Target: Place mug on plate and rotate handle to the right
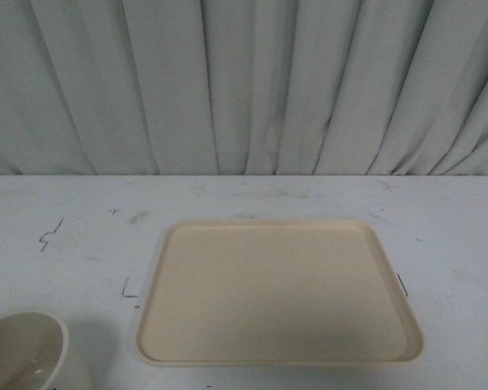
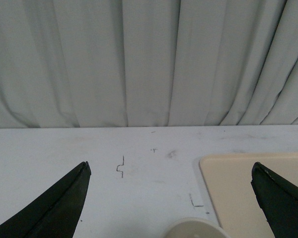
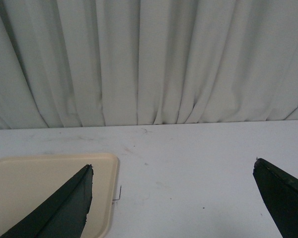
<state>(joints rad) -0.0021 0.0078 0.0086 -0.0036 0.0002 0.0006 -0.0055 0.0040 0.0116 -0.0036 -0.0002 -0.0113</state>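
1. The left gripper (image 2: 171, 165) had its jaws spread wide with nothing between them. In the left wrist view its two dark fingers (image 2: 54, 208) framed table, the mug's rim and part of the plate, and touched no object that I could see.
2. The right gripper (image 3: 173, 164) was likewise spread wide and empty. In the right wrist view one finger (image 3: 64, 208) overlapped the right-hand part of the plate (image 3: 39, 188). It made no contact.
3. Neither arm showed in the front view.
4. The mug (image 1: 24, 353) stood upright on the table at the near left corner of the scene, cut off by the frame edge. Only its cream rim and part of its wall showed, and the handle was out of view. It was off the plate, left of the plate's near left corner, with a strip of table between them. In the left wrist view the mug's rim (image 2: 196, 228) appeared between the left gripper's fingers, nearer than their tips.
5. The plate (image 1: 276, 292) lay flat on the table, centre to slightly right, with its surface bare. Its left edge (image 2: 248, 188) showed in the left wrist view, just right of the mug.
6. The table (image 1: 65, 211) was white and scuffed. It carried small dark pen marks (image 1: 49, 236) to the far left of the plate, and others close by the plate's left and right edges.
7. A pale pleated curtain (image 1: 244, 81) hung along the far side.
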